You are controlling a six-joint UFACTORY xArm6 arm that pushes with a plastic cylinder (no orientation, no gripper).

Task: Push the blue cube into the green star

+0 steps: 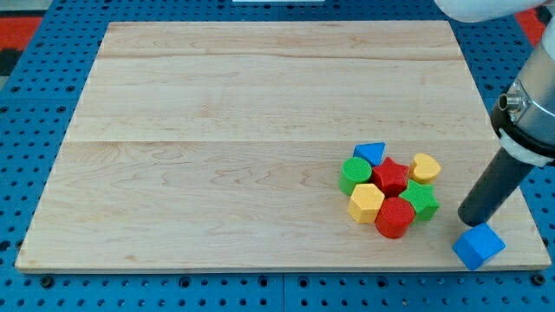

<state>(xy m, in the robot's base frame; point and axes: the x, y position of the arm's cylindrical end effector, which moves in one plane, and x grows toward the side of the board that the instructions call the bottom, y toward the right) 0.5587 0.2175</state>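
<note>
The blue cube (478, 246) lies near the board's bottom right corner, apart from the other blocks. The green star (421, 200) sits at the right side of a tight cluster, up and to the left of the cube. My tip (471, 220) stands between them, just above the cube and right of the green star, close to the cube's top edge.
The cluster also holds a blue triangle (370, 153), a red star (391, 176), a yellow heart (425, 166), a green cylinder (354, 175), a yellow hexagon (365, 203) and a red cylinder (395, 217). The wooden board's (217, 130) right and bottom edges are close to the cube.
</note>
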